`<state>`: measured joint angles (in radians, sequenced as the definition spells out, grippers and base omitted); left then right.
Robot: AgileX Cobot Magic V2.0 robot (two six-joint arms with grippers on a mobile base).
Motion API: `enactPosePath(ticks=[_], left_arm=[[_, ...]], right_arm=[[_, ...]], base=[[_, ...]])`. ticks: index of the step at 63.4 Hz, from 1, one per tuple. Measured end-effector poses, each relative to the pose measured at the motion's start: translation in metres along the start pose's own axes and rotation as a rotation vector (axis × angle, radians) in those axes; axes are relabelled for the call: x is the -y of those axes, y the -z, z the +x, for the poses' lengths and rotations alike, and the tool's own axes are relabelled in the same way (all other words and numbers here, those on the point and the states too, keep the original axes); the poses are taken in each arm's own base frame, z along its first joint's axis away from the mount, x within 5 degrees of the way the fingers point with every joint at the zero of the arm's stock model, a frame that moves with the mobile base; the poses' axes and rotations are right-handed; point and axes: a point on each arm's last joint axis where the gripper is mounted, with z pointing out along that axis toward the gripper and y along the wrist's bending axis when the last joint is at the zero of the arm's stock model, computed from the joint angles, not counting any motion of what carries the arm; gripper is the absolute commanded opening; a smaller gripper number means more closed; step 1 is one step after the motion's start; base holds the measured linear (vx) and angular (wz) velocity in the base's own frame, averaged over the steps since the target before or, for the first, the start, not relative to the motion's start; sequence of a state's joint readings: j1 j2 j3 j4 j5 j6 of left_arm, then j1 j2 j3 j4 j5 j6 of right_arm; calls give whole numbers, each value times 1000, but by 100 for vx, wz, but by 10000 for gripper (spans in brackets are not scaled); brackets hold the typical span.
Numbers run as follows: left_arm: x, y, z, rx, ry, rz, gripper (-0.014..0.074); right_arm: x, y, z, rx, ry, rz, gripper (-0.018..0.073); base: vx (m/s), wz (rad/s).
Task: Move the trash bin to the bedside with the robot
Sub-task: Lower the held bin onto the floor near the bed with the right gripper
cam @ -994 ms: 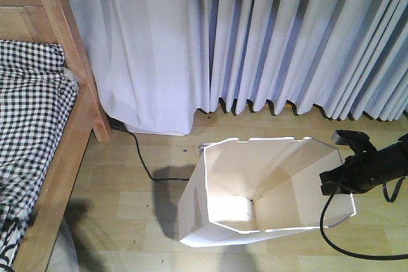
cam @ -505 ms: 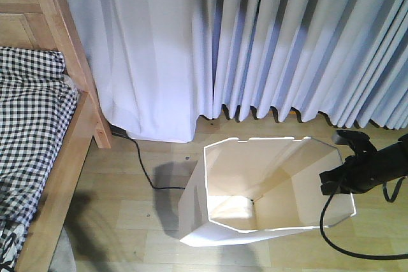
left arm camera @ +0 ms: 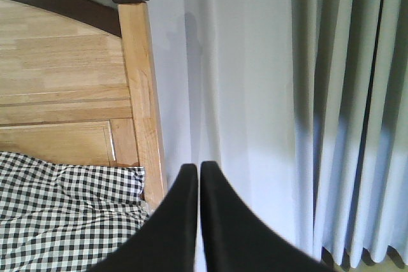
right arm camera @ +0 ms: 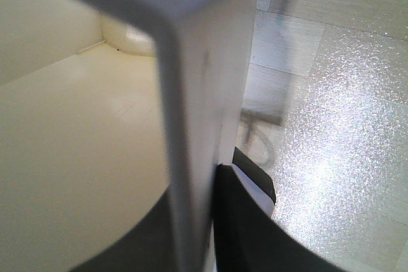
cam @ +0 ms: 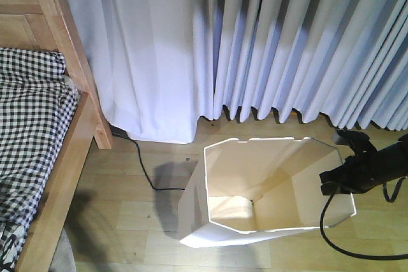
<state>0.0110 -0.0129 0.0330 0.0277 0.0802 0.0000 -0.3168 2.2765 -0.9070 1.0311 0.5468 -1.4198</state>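
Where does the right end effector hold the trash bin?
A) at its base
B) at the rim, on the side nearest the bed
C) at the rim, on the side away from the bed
C: the right end effector is clamped on the trash bin wall at the rim, on the side opposite the bed.

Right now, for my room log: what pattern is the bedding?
The bedding is black-and-white checked, clearest in the exterior front-facing view.
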Motion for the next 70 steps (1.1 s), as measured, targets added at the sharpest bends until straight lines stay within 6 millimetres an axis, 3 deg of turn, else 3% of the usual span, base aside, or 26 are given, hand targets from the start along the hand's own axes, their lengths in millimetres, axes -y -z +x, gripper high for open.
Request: enactPosePath(ticks=[50, 70], left_arm=[[0, 0, 0, 0, 0, 0, -6], [0, 0, 0, 0, 0, 0, -6]], right_arm=[[1, 0, -2, 25, -38, 13, -3], [26, -15, -20, 75, -141, 140, -3]], base=[[0, 0], [0, 0]])
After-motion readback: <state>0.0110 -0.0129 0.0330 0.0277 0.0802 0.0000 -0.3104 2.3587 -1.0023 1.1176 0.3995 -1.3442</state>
